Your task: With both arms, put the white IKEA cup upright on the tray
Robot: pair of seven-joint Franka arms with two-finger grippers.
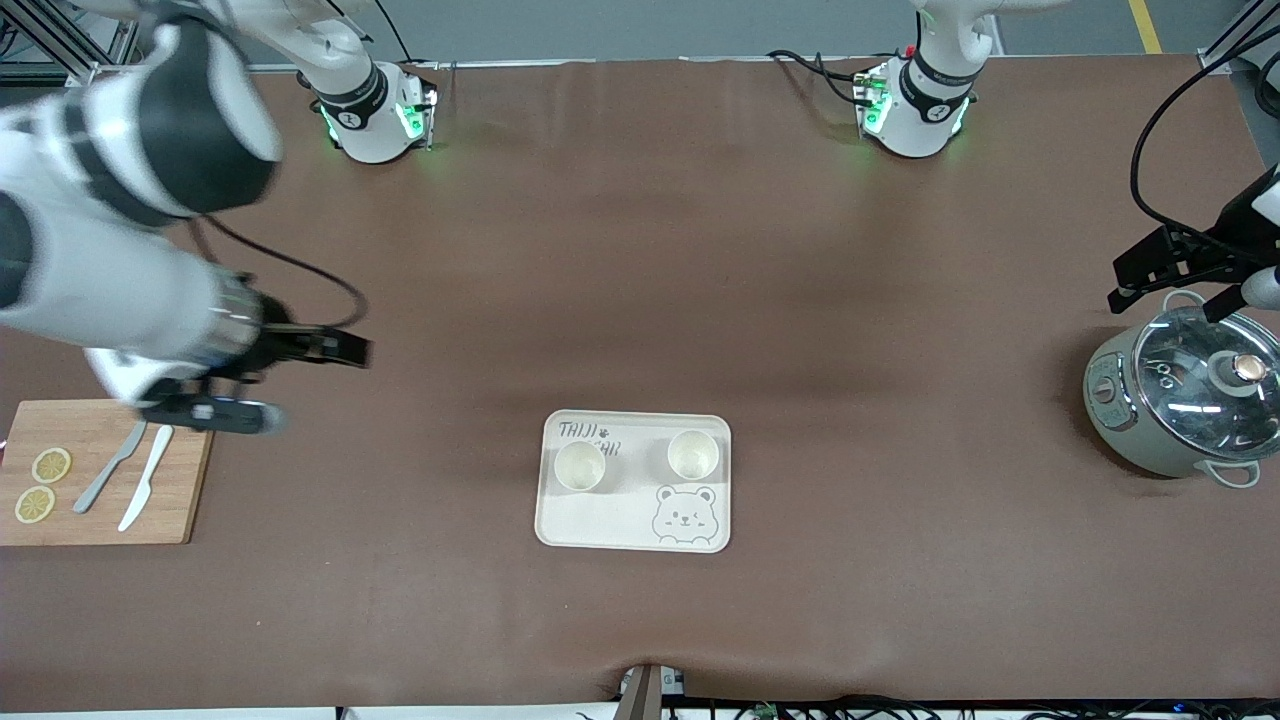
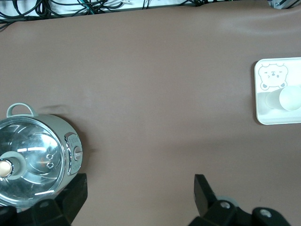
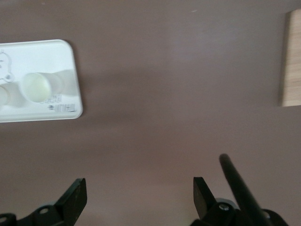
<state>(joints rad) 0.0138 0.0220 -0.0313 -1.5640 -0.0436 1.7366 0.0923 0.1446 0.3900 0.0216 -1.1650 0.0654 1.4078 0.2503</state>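
White cups (image 1: 580, 465) upright on tray (image 1: 633, 528)

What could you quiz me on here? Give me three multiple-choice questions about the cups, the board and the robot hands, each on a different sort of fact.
1. Where do the cups stand?
A. on the tray
B. on the cutting board
C. in the pot

2. How many lemon slices lie on the cutting board?
A. one
B. two
C. four

3. What state is the left gripper in?
A. shut on a cup
B. shut on the pot lid
C. open, holding nothing

Answers:
1. A: both cups sit upright on the tray, at its edge farther from the front camera.
2. B: two slices lie on the board, beside the two knives.
3. C: its fingers stand apart over bare table by the pot. The right gripper, up by the board, is open too.
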